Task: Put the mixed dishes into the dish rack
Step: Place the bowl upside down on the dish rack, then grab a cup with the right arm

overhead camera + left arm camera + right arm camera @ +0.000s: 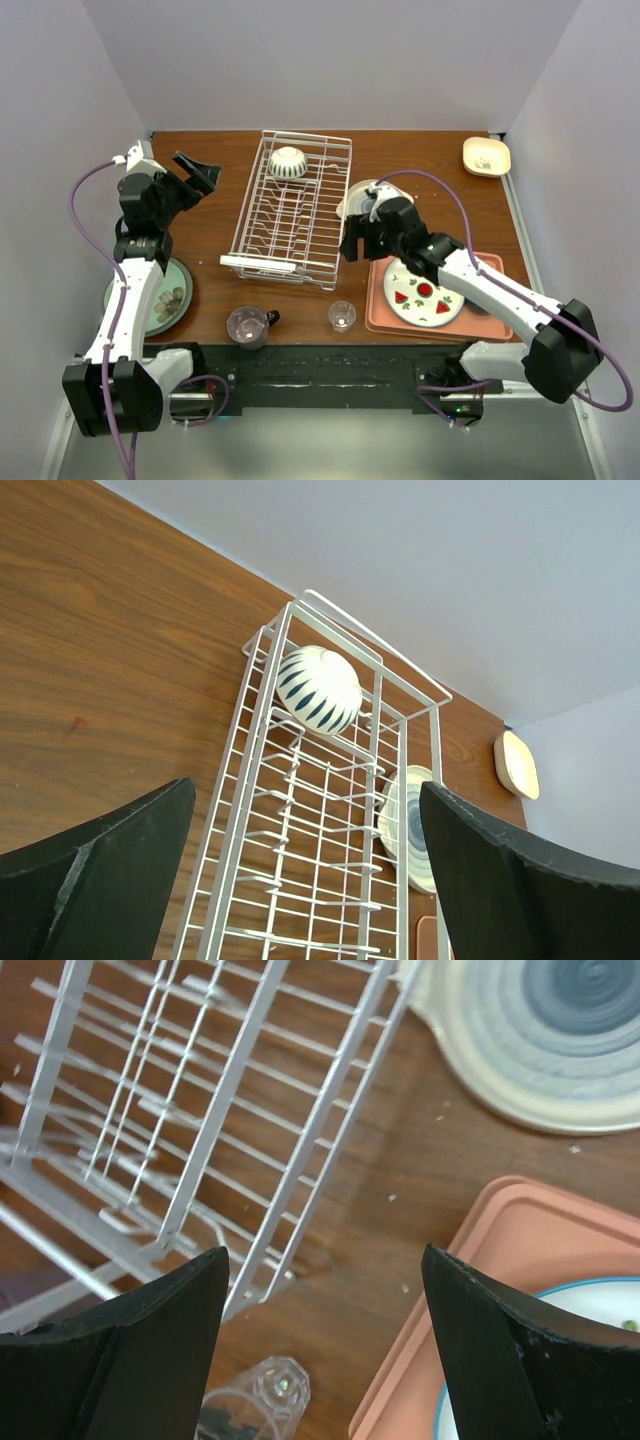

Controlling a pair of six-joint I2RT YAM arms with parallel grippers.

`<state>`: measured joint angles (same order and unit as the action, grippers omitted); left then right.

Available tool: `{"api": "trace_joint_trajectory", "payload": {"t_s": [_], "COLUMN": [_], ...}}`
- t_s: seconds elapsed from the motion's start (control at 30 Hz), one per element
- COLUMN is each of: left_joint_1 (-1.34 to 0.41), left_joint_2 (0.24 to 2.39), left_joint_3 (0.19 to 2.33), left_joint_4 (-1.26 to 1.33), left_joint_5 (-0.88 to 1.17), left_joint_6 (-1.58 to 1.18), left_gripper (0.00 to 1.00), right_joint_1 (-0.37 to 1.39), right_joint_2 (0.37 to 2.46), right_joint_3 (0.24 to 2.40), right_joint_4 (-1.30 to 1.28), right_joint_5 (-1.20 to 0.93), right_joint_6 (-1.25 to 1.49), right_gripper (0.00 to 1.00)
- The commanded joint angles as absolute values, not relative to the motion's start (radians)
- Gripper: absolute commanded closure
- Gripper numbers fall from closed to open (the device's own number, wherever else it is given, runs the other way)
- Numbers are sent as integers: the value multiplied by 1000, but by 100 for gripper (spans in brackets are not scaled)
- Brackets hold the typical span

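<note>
No legible text, label, brand name, number or sign found in any of the three views. The markings on the dishes are decorative patterns only, not lettering.
</note>
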<state>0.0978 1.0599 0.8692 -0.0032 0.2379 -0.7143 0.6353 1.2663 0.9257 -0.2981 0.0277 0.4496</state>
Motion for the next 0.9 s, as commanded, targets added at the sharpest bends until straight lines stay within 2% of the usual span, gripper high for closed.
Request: {"api": "trace_joint_trajectory", "payload": {"t_s": [0.0,0.13,0.3,0.43,0.7,0.87], "left_joint_1": [103,104,103,104,103,103], "left_joint_2": [1055,1058,1063,1058,1043,1040], "left_joint_3": [865,864,867,867,862,871], "left_joint_4": [48,55,60,54,37,26], "left_joint_5": [270,265,259,252,245,236], "left_joint_6": [-712,-719,-721,-718,-715,-713], "left_gripper": [0,0,0,0,0,0], "right_joint_1": [744,923,1043,1191,1319,1348], "right_joint_2": [1197,1190,1210,1258,1347,1417], "right_joint_3": [900,850,726,672,603,653], "right_joint_4": [-216,-131,144,250,492,428], "right_joint_5": [-114,-74,-41,76,189,346], "right_joint_6": [396,426,532,512,437,576], "right_gripper": [19,19,23,24,25,25]}}
